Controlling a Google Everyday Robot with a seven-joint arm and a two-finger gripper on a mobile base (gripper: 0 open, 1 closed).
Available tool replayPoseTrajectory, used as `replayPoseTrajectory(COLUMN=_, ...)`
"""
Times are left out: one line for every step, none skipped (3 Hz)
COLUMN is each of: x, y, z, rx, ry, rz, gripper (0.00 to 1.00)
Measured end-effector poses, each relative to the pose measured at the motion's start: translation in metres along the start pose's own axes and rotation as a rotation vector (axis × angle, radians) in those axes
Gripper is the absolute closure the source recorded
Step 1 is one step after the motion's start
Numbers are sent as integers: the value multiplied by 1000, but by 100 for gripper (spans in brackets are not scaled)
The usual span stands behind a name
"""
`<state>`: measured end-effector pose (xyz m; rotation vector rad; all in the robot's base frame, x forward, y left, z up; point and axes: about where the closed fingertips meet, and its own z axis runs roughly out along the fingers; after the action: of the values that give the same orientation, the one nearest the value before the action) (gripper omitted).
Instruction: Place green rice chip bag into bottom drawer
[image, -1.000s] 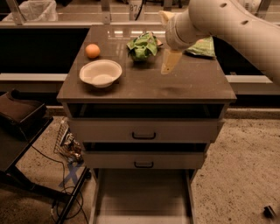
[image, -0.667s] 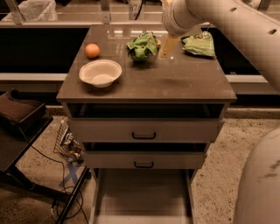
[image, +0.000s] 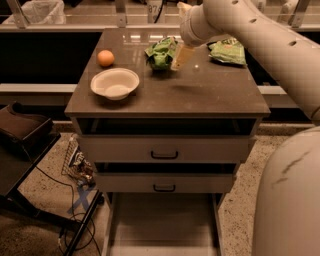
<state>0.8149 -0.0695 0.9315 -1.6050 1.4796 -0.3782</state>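
While the bottom drawer (image: 160, 225) stands pulled out under the cabinet (image: 165, 95), ready to receive, the arm (image: 260, 35) reaches over its top.
The gripper (image: 183, 56) hangs just beside the green rice chip bag (image: 161, 52) at the cabinet's rear, likely lining up a grasp; its grip is open.

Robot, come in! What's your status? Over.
Hand beside green rice chip bag. Bag on cabinet top. Bottom drawer pulled out. Bowl, orange off left.

Bottom drawer (image: 161, 227) runs off the lower edge; end effector (image: 182, 58) hangs left of the green rice chip bag (image: 160, 53).
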Motion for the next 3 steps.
replayPoseTrajectory(x=-6, y=0, z=26, rx=11, ry=-32, rz=66, gripper=0)
replayPoseTrajectory(x=-6, y=0, z=28, rx=11, ry=-34, rz=71, gripper=0)
replayPoseTrajectory(x=-1, y=10, z=35, rx=-12, ry=-37, rz=106, gripper=0)
